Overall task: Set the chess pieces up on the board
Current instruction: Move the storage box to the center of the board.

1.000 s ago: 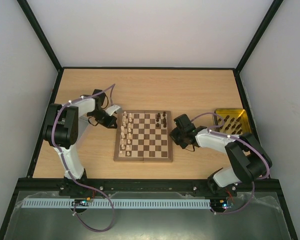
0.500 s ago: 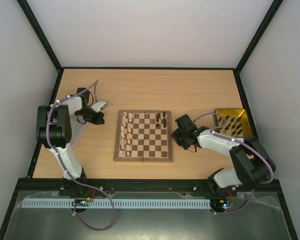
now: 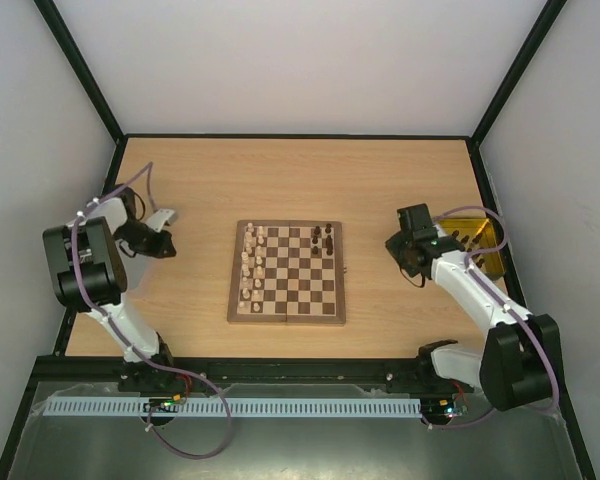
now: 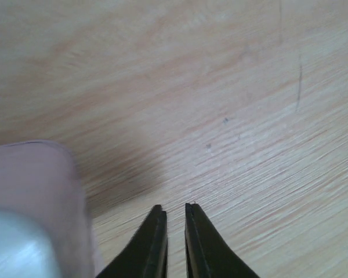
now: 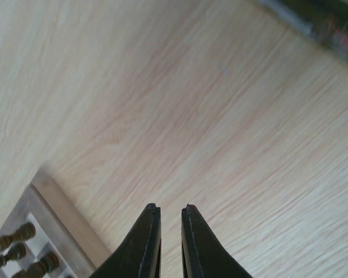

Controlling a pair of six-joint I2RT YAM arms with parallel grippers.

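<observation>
The board [image 3: 310, 290] lies in the middle of the table. Cream chess pieces [image 3: 248, 262] stand in its two left files, and a few dark ones [image 3: 322, 238] stand at its far right. More dark pieces [image 3: 460, 240] lie in the yellow tray [image 3: 483, 228]. My left gripper [image 3: 166, 246] hovers over bare table left of the board, its jaws nearly together and empty [image 4: 175, 206]. My right gripper [image 3: 408, 256] is between the board and the yellow tray, its jaws also nearly together and empty [image 5: 171, 206]. The board's corner [image 5: 58, 200] and some dark pieces [image 5: 14, 237] show at the lower left of the right wrist view.
The right arm crosses over part of the yellow tray. A blurred lilac and grey shape [image 4: 29, 214] fills the lower left of the left wrist view. A dark strip [image 5: 319, 20] runs along the top right of the right wrist view. Black frame rails edge the table.
My left arm has swung left, away from the board's left edge. My right arm has drawn back to the right, from the board's right edge towards the yellow tray.
</observation>
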